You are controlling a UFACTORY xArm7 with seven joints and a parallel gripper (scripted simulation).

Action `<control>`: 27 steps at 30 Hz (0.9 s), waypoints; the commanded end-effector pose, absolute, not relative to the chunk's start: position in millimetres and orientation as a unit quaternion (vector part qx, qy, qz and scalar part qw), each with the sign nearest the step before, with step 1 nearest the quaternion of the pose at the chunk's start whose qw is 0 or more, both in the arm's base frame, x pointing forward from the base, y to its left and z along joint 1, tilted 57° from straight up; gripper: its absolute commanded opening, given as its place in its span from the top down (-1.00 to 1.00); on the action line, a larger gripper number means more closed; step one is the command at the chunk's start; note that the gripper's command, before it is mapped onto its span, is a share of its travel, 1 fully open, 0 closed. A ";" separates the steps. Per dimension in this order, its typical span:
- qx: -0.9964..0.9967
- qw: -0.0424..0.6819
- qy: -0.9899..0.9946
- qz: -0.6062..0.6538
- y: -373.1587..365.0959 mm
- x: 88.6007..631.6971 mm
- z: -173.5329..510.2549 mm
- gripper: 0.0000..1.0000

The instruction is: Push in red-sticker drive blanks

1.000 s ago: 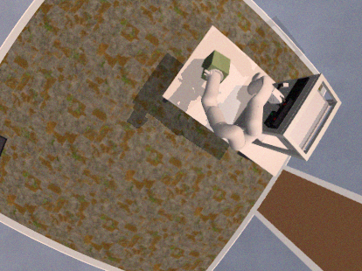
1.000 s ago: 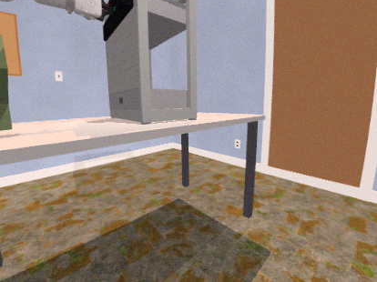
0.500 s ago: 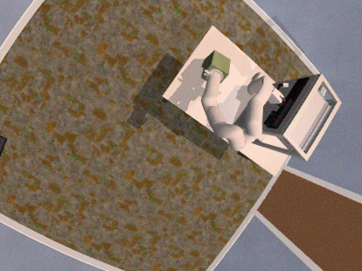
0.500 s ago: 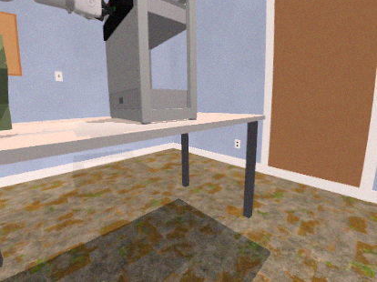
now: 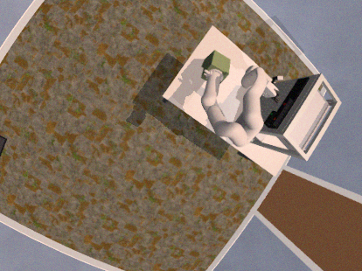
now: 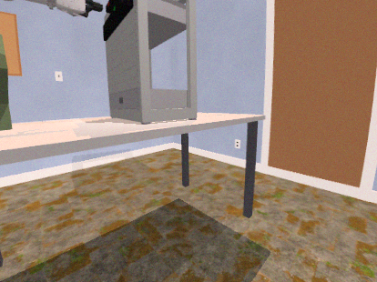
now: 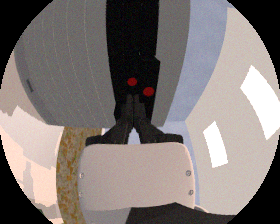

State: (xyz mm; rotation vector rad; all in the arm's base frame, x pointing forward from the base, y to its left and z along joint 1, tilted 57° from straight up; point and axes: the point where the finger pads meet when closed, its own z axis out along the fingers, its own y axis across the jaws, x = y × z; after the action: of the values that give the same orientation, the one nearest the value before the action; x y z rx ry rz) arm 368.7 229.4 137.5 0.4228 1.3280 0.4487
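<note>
Shut gripper point(image 7: 133, 111) faces two red stickers point(image 7: 131, 82), perhaps more hidden

The arm point(image 5: 245, 112) is showing smooth, rounded links in pale off-white, swelling at the joints. Behind the claw point(image 7: 133, 111), a boxy white wrist housing point(image 7: 134, 175) is carrying two small screws along one edge. The claw itself is showing as black, its two slim fingers point(image 6: 93, 6) tapering to narrow tips, pressed together.
</note>
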 end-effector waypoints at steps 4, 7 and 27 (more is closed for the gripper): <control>0.195 0.744 0.605 0.205 231.1 340.7 132.8 1.00; 0.195 0.744 0.605 0.205 231.2 339.2 132.5 1.00; 0.195 0.744 0.605 0.205 254.2 341.6 147.8 1.00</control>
State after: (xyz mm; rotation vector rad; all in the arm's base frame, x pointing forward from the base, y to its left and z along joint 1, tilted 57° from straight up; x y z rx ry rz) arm 335.7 252.8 145.7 0.4261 1.3260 0.4449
